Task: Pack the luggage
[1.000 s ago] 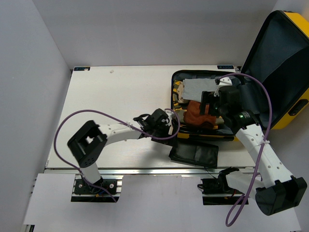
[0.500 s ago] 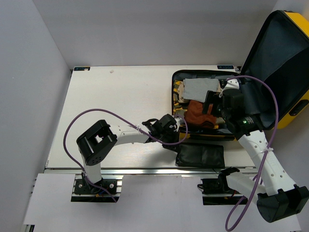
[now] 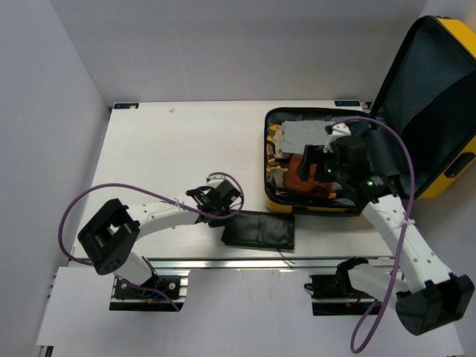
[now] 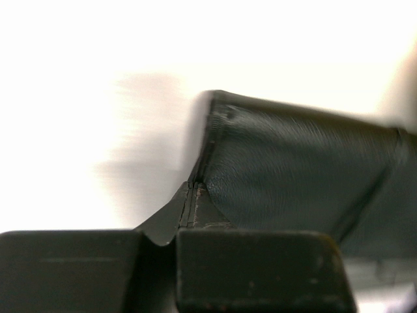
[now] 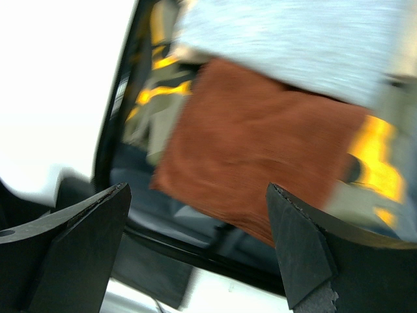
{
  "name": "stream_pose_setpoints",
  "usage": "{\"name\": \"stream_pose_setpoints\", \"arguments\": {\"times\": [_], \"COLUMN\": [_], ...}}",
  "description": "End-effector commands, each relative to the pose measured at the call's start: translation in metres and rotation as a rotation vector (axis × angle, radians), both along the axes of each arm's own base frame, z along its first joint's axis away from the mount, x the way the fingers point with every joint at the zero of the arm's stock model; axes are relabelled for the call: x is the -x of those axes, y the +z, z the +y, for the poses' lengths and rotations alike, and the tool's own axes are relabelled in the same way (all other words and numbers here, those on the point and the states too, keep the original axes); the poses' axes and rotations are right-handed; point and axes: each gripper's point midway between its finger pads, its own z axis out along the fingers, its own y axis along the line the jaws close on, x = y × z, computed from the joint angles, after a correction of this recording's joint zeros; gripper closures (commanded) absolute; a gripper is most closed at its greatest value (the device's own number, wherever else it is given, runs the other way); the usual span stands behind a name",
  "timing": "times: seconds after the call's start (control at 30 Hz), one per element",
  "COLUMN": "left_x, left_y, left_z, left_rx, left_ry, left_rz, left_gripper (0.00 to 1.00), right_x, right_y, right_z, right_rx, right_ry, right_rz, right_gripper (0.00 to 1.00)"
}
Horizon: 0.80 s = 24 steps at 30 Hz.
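Left gripper low, tight on black pouch edge

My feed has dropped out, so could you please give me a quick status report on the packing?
Left fingers shut on black pouch corner, outside the luggage. Right fingers open, over rust cloth inside it. Luggage open, lid up. No obstruction seen.

White table w/ open yellow luggage, black pouch
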Motion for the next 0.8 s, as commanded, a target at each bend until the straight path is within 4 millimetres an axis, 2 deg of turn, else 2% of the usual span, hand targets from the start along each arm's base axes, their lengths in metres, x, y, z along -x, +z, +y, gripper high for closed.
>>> {"name": "stream_pose_setpoints", "arguments": {"times": [0.0,0.03,0.07,0.13,0.17,0.23,0.27,0.3,0.33,0.37,0.4,0.43,0.47,0.5,0.53,0.57,0.6,0.63,0.67,0.7,0.73,0.77], "left_x": [-0.012,-0.02,-0.033,-0.051,-0.068,-0.1,-0.112,-0.128,-0.147,-0.161,-0.171,-0.185,-0.193,-0.198,-0.202,-0.201,-0.199,-0.188,-0.179,-0.167,-0.142,-0.129], "left_y": [-0.005,-0.009,-0.003,0.0,0.013,0.03,0.035,0.043,0.05,0.053,0.055,0.06,0.052,0.053,0.064,0.064,0.072,0.069,0.072,0.089,0.073,0.074], "left_z": [0.076,0.086,0.098,0.118,0.118,0.132,0.136,0.132,0.127,0.134,0.131,0.13,0.143,0.147,0.149,0.149,0.149,0.147,0.141,0.137,0.125,0.119], "left_rx": [-0.244,-0.278,-0.333,-0.422,-0.433,-0.48,-0.516,-0.491,-0.444,-0.47,-0.445,-0.422,-0.453,-0.458,-0.465,-0.448,-0.417,-0.371,-0.316,-0.241,-0.158,-0.086], "left_ry": [0.219,0.251,0.295,0.354,0.366,0.405,0.347,0.339,0.345,0.295,0.28,0.28,0.299,0.312,0.32,0.332,0.339,0.319,0.327,0.328,0.278,0.294], "left_rz": [-0.044,-0.05,-0.104,-0.139,-0.185,-0.266,-0.28,-0.308,-0.359,-0.378,-0.394,-0.422,-0.394,-0.377,-0.349,-0.32,-0.31,-0.25,-0.232,-0.246,-0.164,-0.146], "left_gripper": [1.0,1.0,1.0,1.0,1.0,1.0,1.0,1.0,1.0,1.0,1.0,1.0,1.0,1.0,1.0,1.0,0.96,0.73,0.59,0.43,0.31,0.12], "right_x": [-0.002,-0.001,0.003,0.003,0.005,0.008,0.007,0.008,0.005,0.0,-0.005,-0.006,-0.012,-0.011,-0.014,-0.013,-0.013,-0.011,-0.009,-0.01,-0.009,-0.007], "right_y": [0.023,0.023,0.024,0.024,0.015,0.017,0.003,0.012,0.009,-0.006,0.001,-0.002,-0.016,-0.022,-0.018,-0.018,-0.017,-0.019,-0.021,-0.024,-0.028,-0.031], "right_z": [0.052,0.062,0.085,0.101,0.118,0.143,0.155,0.169,0.177,0.186,0.195,0.203,0.208,0.207,0.212,0.213,0.212,0.209,0.206,0.202,0.198,0.197], "right_rx": [-0.05,-0.05,-0.049,-0.006,0.012,0.057,0.079,0.081,0.093,0.106,0.105,0.112,0.132,0.15,0.158,0.172,0.179,0.199,0.21,0.22,0.231,0.248], "right_ry": [0.253,0.302,0.393,0.481,0.551,0.661,0.7,0.74,0.764,0.789,0.801,0.814,0.812,0.813,0.822,0.838,0.843,0.857,0.858,0.848,0.843,0.867], "right_rz": [-0.07,-0.077,-0.087,-0.116,-0.104,-0.144,-0.112,-0.139,-0.146,-0.111,-0.13,-0.121,-0.087,-0.053,-0.056,-0.067,-0.074,-0.088,-0.091,-0.094,-0.099,-0.108], "right_gripper": [0.11,0.11,0.11,0.11,0.11,0.11,0.11,0.11,0.11,0.11,0.11,0.11,0.11,0.11,0.11,0.11,0.11,0.11,0.11,0.11,0.11,0.11]}}
